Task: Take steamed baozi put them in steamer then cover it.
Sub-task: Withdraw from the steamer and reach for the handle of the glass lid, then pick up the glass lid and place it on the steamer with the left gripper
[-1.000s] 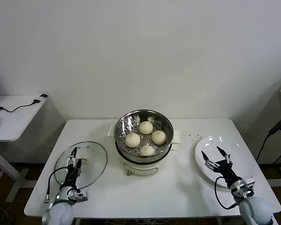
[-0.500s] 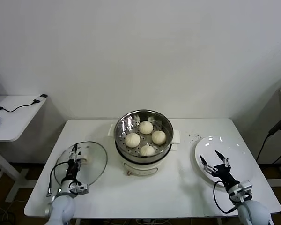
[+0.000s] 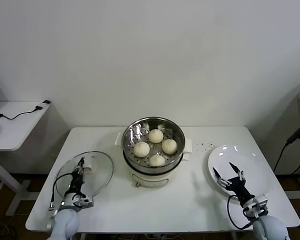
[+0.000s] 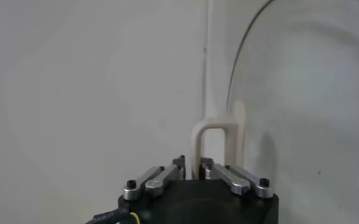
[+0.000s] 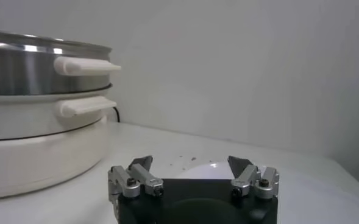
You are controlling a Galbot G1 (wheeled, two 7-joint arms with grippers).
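Several cream-white steamed baozi (image 3: 156, 135) lie on the perforated tray inside the shiny steamer (image 3: 129, 134), which stands mid-table on its white base. The glass cover (image 3: 101, 176) lies flat on the table to the steamer's left. My left gripper (image 3: 80, 163) is shut on the cover's cream handle (image 3: 88, 164). In the left wrist view the jaws of the left gripper (image 4: 193, 164) pinch one leg of the handle (image 4: 219, 129), with the cover's glass (image 4: 307, 91) beside it. My right gripper (image 3: 223, 168) stands open above the white plate, holding nothing.
An empty white plate (image 3: 252, 162) lies at the table's right end, under the right gripper (image 5: 190, 161). In the right wrist view the steamer (image 5: 39, 61) and its side handles stand close by at the left. Dark crumbs (image 3: 208, 145) dot the table. A side table (image 3: 12, 125) stands far left.
The left gripper's jaws have shut on the cover's handle. The right arm has sunk a little lower over the plate, still open.
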